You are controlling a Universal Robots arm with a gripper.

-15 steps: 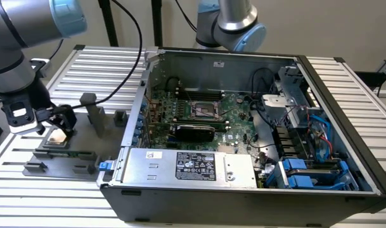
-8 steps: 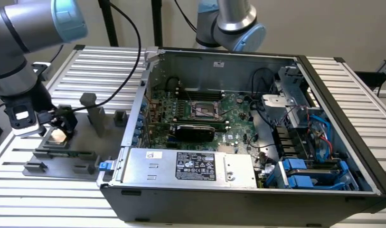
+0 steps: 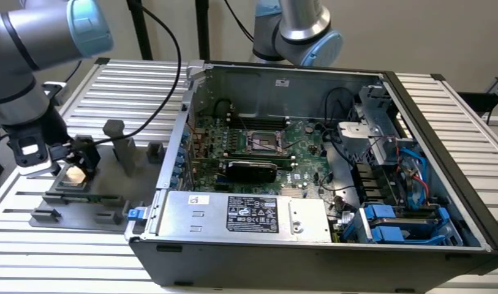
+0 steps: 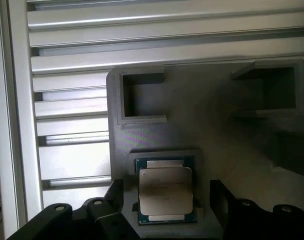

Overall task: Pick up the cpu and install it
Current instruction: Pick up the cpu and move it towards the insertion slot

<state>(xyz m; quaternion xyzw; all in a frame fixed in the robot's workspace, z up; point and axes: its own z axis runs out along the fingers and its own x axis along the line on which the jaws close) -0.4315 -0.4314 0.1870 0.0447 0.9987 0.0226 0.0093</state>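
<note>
Slatted table (image 3: 60, 251), grey fixture (image 4: 217, 130), cpu (image 4: 165, 190) between wide-open, empty gripper (image 4: 166, 202) jaws; exterior view: open computer case (image 3: 314, 266).

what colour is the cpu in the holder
The cpu has a silvery-grey metal top over a dark green board; the wrist view shows it best.

Left of frame: hand (image 3: 65, 168) low over cpu (image 3: 74, 177), jaws spread, one either side; contact not discernible. Cpu lies in grey fixture (image 3: 109, 202) on slatted desk (image 3: 126, 79). Open computer case (image 3: 314, 257) fills centre and right. Socket frame (image 3: 265, 142) mid-motherboard. Silver box (image 3: 253, 215), black label, along lower edge of case interior.
</note>
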